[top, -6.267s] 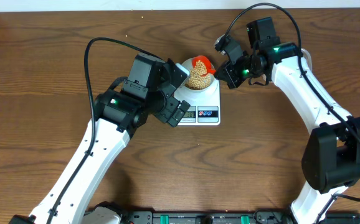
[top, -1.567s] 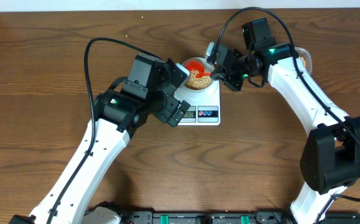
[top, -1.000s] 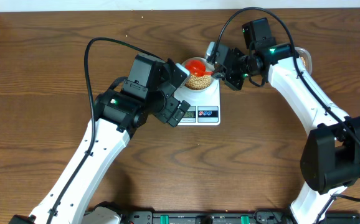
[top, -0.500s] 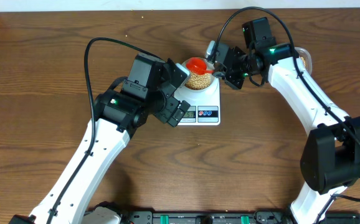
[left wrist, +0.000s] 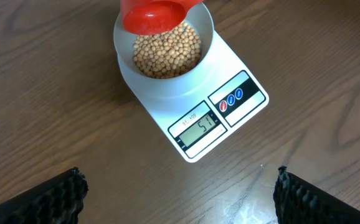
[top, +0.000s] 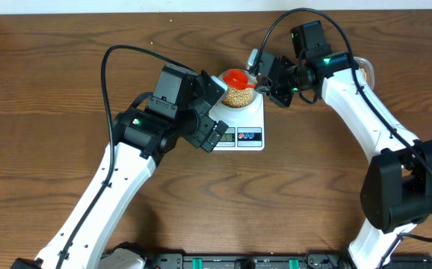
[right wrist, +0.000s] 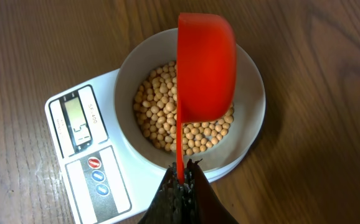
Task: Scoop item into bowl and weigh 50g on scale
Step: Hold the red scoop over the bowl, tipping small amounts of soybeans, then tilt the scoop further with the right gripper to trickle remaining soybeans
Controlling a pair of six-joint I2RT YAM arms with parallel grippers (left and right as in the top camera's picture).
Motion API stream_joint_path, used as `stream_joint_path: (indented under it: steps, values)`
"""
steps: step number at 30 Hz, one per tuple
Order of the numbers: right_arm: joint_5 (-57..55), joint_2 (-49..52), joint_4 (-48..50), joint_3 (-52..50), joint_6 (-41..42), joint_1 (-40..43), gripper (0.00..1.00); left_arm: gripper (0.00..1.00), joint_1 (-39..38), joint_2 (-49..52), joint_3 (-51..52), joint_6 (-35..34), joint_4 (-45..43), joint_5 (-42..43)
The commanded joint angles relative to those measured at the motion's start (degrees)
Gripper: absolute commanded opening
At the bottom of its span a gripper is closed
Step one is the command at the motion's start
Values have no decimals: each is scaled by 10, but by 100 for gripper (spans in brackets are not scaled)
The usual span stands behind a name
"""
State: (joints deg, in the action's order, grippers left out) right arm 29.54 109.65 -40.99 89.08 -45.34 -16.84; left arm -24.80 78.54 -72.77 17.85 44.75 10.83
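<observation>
The pale bowl (top: 238,96) stands on the white scale (top: 255,119), holding the tan beans (left wrist: 167,53). The scale's display (left wrist: 197,129) reads 51. A red scoop (right wrist: 206,68) hangs tipped on its side over the bowl's far part, its thin handle pinched in my right gripper (right wrist: 183,183), which is shut on it at the bowl's right edge. No beans show in the scoop. My left gripper (left wrist: 180,199) stands wide open over bare wood by the scale's front-left corner, its fingers (left wrist: 55,199) far apart with nothing between them.
The rim of a pale container (top: 365,71) shows behind the right arm at the back right. The table's far edge (top: 201,13) runs close behind the scale. Both arms flank the scale closely.
The right gripper has turned the scoop in place over the bowl. The left arm has not moved.
</observation>
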Motion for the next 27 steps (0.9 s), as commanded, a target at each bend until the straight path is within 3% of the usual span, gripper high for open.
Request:
stream_joint_path:
  steps: [1, 10, 21, 27]
  values:
    - [10, -17, 1, 2, -6, -4, 1, 98, 2, 1, -2, -1, 0, 7]
    - [9, -17, 5, 2, 32, -3, 1, 98, 2, 1, -2, -1, 0, 7]
    - [-42, -11, 21, 1, 189, -5, 1, 98, 2, 1, -2, -1, 0, 7]
    - [-57, -2, 23, 0, 200, -17, 1, 98, 2, 1, -2, -1, 0, 7]
